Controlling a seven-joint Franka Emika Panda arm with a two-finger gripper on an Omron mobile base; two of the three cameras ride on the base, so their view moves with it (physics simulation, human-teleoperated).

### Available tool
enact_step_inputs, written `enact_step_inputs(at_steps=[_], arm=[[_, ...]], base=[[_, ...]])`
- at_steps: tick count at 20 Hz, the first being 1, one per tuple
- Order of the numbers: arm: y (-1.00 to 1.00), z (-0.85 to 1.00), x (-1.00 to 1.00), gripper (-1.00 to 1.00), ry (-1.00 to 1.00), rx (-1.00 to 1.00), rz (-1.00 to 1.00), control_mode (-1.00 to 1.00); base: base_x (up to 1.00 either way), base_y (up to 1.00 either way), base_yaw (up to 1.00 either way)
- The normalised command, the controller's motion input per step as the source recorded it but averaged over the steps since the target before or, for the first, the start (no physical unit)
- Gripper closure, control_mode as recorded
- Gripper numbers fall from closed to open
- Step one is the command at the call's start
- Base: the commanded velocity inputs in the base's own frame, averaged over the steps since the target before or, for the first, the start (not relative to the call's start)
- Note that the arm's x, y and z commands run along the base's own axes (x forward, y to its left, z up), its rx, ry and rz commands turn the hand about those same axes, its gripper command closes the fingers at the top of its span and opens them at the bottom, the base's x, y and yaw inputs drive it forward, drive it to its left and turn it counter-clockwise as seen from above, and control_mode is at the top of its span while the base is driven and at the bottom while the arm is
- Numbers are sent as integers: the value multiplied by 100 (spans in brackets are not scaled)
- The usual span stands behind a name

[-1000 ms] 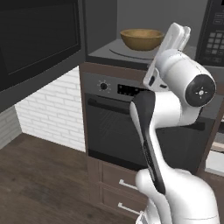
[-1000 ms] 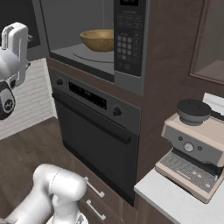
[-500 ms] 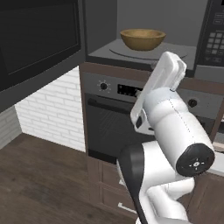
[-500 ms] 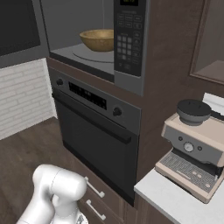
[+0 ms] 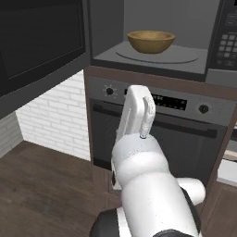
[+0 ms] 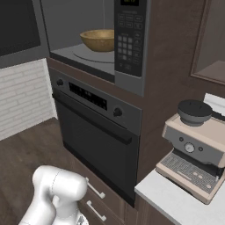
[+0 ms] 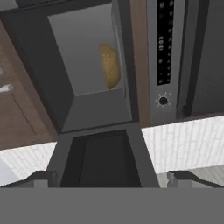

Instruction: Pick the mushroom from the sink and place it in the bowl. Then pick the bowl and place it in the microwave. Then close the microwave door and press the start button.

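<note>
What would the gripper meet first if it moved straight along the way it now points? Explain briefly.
Probably the open microwave door: in the hand view it lies dead ahead between the open gripper's fingertips, with the microwave cavity beyond. Depth is unclear.

The bowl (image 5: 151, 41) sits on the turntable (image 5: 157, 56) inside the microwave (image 6: 90, 40), keypad (image 6: 127, 40) to its right. The oven (image 6: 94, 127) lies directly below the microwave. The coffee machine (image 6: 193, 147) stands on the counter (image 6: 176, 204), right of the oven.
</note>
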Motion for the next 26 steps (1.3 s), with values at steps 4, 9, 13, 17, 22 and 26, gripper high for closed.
enact_step_inputs(at_steps=[4, 9, 13, 17, 22, 26], arm=[[98, -57, 11, -100, 3, -12, 0, -100], [86, -52, 47, -100, 0, -14, -1, -100], [83, -30, 39, -100, -9, -16, -7, -100], [72, -30, 34, -100, -6, -2, -14, -100], [72, -28, 20, -100, -7, 0, -15, -100], [57, -32, 39, -100, -1, 0, -14, -100]], base=[[0, 0, 0], [0, 0, 0], [0, 0, 0], [0, 0, 0], [0, 0, 0], [0, 0, 0]])
